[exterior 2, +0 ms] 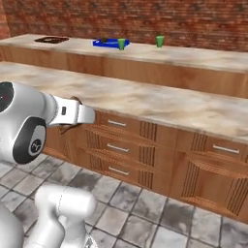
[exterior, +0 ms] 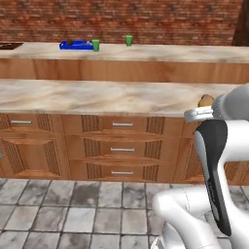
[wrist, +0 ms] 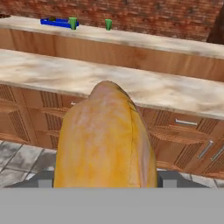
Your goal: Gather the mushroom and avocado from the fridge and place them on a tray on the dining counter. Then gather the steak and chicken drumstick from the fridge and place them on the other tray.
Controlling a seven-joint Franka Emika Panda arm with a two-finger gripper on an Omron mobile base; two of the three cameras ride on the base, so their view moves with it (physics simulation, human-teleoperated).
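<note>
The pincer (wrist: 105, 181) grips the chicken drumstick (wrist: 105, 140), jaws spread wide around it. The tray (exterior: 76, 45) rests on the far desk (exterior: 185, 52), near its left end.

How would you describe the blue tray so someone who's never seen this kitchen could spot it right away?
Look past the near counter with drawers to the long far counter below the brick wall. Toward its left end lies the blue tray, flat and rectangular, with a green cup at its right edge. Its bright blue sets it apart from the dark brown tray farther left.
</note>
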